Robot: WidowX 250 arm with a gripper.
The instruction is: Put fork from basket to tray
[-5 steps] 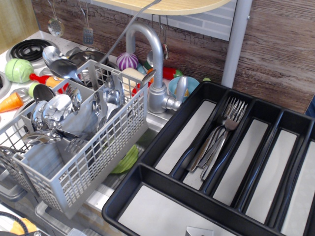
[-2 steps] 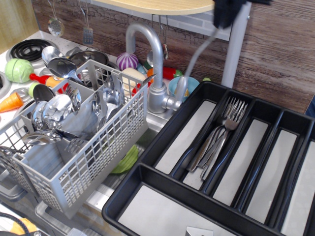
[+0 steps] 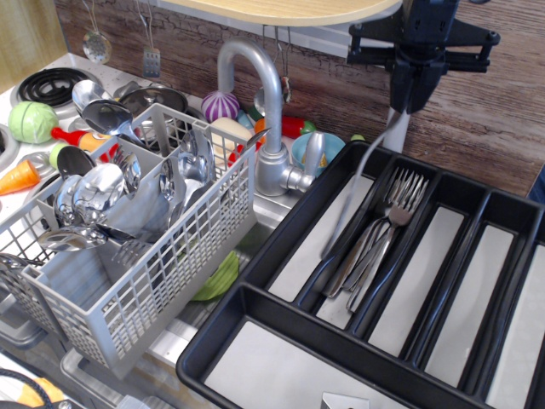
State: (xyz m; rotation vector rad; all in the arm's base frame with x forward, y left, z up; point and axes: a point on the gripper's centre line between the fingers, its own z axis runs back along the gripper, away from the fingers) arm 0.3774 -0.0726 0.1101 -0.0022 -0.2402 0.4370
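The black gripper (image 3: 415, 95) hangs at the top right, its fingers pinched on the upper end of the fork (image 3: 362, 175). The fork is slim, shiny grey metal, and it dangles down and to the left from the gripper, blurred along its length; its lower end sits over the black tray (image 3: 281, 328), about at the rail between the two leftmost long compartments. Which end is held cannot be told through the blur.

Just below the gripper, a bundle of matching forks (image 3: 379, 239) lies in the tray's second compartment, tines towards the wall. The tray is dark plastic with long parallel slots and pale grey floors.

Well to the gripper's left and lower stands the basket (image 3: 162, 290), light grey plastic with lattice walls, crowded with round-bowled spoons (image 3: 98, 192). Between basket and tray rises a curved steel tap (image 3: 260, 102).

Compared with a moment ago, the gripper has dropped further into view and shifted right, and the fork has swung from over the tap down to the tray.
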